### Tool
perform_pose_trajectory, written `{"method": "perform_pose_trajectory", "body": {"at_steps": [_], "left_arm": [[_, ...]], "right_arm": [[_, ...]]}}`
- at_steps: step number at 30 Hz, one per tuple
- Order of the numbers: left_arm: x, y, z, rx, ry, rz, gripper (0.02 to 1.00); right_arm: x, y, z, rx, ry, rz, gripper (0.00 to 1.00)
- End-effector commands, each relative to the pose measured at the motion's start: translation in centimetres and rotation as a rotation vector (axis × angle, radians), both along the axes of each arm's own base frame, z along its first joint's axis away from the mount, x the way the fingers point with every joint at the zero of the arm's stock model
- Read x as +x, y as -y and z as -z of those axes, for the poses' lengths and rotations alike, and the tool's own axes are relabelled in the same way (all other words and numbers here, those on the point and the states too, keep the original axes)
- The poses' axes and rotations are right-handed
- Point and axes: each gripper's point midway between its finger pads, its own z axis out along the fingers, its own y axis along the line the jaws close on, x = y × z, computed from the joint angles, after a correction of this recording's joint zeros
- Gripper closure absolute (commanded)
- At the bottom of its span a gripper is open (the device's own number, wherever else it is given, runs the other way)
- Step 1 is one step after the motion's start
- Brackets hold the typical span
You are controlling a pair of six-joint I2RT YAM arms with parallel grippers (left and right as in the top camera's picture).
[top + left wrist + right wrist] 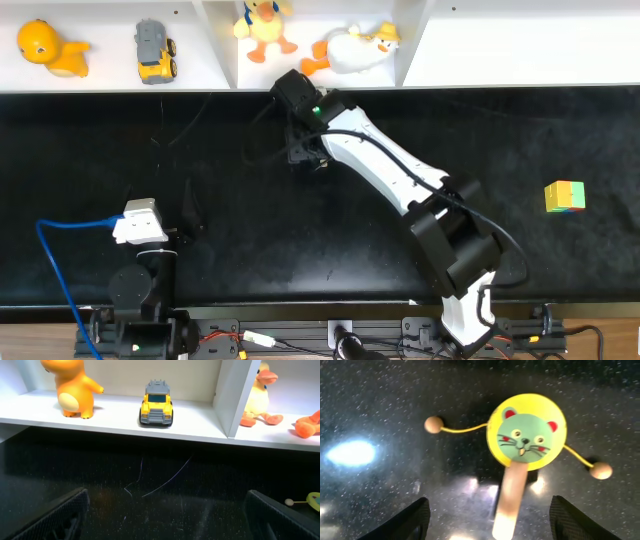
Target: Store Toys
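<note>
toys, near to far from the bases. left gripper (pixel 167 522) is high over the black table (pixel 100 150), close to its own base. its fingers are spread wide and i see nothing between them.

a multicolour cube (pixel 565 196) lies on the right side of the table, well apart from both arms.

the right arm reaches across the middle toward the back. right gripper (pixel 492 522) hangs over the rattle drum (pixel 526 435) with its fingers spread apart. the wooden handle (pixel 512 505) lies in the gap between them, and neither finger touches it. the drum lies flat on the table near the shelf edge: yellow disc, green cat face up, one bead (pixel 434 424) on a string out to each side.

the white shelf (pixel 420 40) runs along the far edge. its left bay holds an orange figure (pixel 72 387) and a yellow truck (pixel 156 404), side by side and apart. the middle bay holds a yellow plush duck (pixel 265 25) and a white plush duck (pixel 360 47), the white one lying on its side.
</note>
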Motion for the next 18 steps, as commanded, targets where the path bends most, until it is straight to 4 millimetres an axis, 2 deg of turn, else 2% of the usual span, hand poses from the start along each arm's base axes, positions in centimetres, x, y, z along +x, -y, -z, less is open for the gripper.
{"method": "perform_pose_trajectory", "body": {"at_steps": [1,8,18], "left_arm": [[0.0,0.4,0.1,-0.012,0.007,0.019,0.020],[0.0,0.4,0.1,-0.012,0.007,0.019,0.020],[0.0,0.4,0.1,-0.012,0.007,0.019,0.020]], "right_arm": [[1.1,0.2,0.2,0.010,0.000,0.014,0.354],[0.3,0.1,1.9,0.010,-0.061,0.004,0.413],[0.3,0.1,2.1,0.008,-0.064,0.004,0.634]]}}
